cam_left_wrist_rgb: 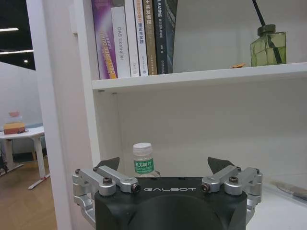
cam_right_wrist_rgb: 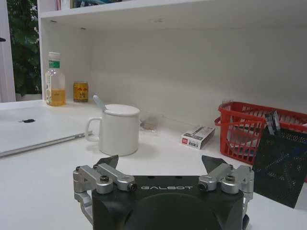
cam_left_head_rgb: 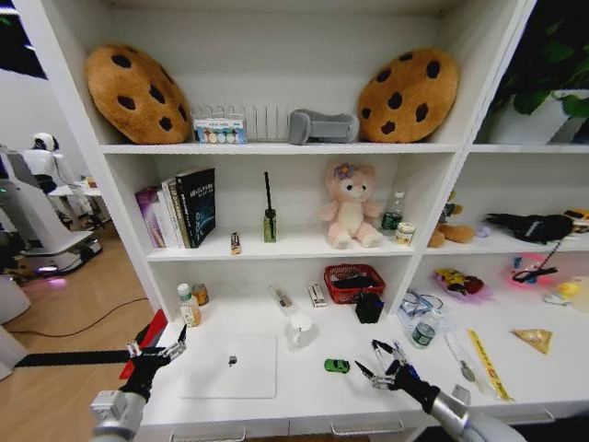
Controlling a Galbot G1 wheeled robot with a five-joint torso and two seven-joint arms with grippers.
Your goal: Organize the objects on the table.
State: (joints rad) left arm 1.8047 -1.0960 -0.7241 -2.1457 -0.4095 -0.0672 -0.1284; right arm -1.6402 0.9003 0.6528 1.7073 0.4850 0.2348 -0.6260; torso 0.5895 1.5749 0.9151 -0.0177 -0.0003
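A slim silver laptop (cam_left_head_rgb: 230, 364) lies shut on the white table (cam_left_head_rgb: 304, 391), and its edge shows in the right wrist view (cam_right_wrist_rgb: 33, 129). The tiny green toy car (cam_left_head_rgb: 337, 366) stands just right of it. My right gripper (cam_left_head_rgb: 375, 362) hovers open beside the car, low over the tabletop (cam_right_wrist_rgb: 159, 161). At the table's left edge my left gripper (cam_left_head_rgb: 159, 350) hangs open (cam_left_wrist_rgb: 164, 164), facing a small bottle with a green label (cam_left_wrist_rgb: 143, 160). A clear bottle (cam_left_head_rgb: 424, 329) stands further right.
A white mug (cam_left_head_rgb: 299, 330) with a spoon, a red basket (cam_left_head_rgb: 353, 282), a black mesh holder (cam_left_head_rgb: 369, 308) and a can (cam_left_head_rgb: 201, 294) stand toward the back. A yellow ruler (cam_left_head_rgb: 488, 364) lies right. The shelf with books (cam_left_wrist_rgb: 136, 38) overhangs the table's back.
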